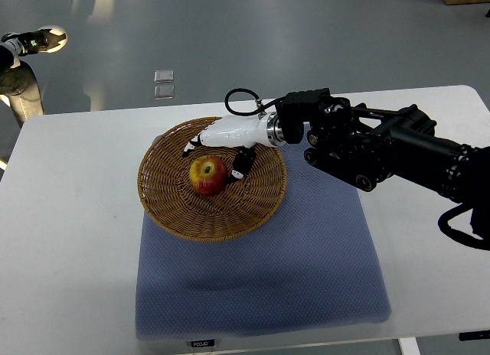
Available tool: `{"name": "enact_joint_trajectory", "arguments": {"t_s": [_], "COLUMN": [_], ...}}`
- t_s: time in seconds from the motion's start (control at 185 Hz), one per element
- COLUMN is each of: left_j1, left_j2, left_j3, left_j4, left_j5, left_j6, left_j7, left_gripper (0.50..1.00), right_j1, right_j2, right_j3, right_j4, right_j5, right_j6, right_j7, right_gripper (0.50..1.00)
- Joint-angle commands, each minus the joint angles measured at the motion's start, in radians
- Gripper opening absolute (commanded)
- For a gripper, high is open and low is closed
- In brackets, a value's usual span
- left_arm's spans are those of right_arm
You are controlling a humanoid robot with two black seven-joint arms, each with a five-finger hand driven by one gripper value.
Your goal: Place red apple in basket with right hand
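Your right hand [222,144], the white-shelled one on the black arm that comes in from the right edge, hangs over the round woven wicker basket [172,210]. The red and yellow apple [207,175] sits inside the basket just below the palm, resting on the weave near the middle. The fingers are loosely spread: one dark-tipped finger [239,165] reaches down beside the apple on its wrist-ward side and looks to be touching or nearly touching it, while another points off past the far side of the apple. Nothing is pinched, as far as the view shows; the apple appears to carry its own weight on the basket floor.

So you seem to be at the release, with the placing itself all but done. What is left, by my reading, is to lift the hand straight up and away from the apple, keeping that near finger from dragging it, then draw the arm back toward the right.

The basket lies partly on a blue-grey textured mat [306,271] beneath the hand, spread on the white table [69,217]. A small black tag [203,343] on the mat's near edge carries white lettering, too small to read with certainty. Part of your left hand is visible at the upper left edge.
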State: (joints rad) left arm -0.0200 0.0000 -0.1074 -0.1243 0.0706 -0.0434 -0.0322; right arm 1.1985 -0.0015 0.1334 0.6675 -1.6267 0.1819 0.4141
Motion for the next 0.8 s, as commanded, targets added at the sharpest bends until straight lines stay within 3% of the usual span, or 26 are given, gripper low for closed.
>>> {"name": "enact_joint_trajectory", "arguments": {"t_s": [0.0,0.485,0.744,0.793], "left_j1": [0.0,0.0,0.0,0.0], "left_j2": [0.0,0.0,0.0,0.0], "left_j3": [0.0,0.0,0.0,0.0], "left_j4": [0.0,0.0,0.0,0.0], "left_j5": [0.0,0.0,0.0,0.0], "left_j6": [-0.001,0.0,0.0,0.0], "left_j7": [0.0,0.0,0.0,0.0], "left_gripper": [1.0,1.0,1.0,1.0], "right_j1": [0.003,0.061,0.062,0.044], "right_j2": [-0.002,-0.075,-0.134,-0.137], "right_j3": [0.0,0.034,0.169,0.27], "right_j4": [0.003,0.004,0.0,-0.009], "right_j5": [0.002,0.039,0.235,0.396], "right_j6": [0.001,-0.005,-0.005,-0.009], "right_j7": [0.0,0.003,0.006,0.008], "right_gripper": [0.907,0.915,0.915,0.915]}}
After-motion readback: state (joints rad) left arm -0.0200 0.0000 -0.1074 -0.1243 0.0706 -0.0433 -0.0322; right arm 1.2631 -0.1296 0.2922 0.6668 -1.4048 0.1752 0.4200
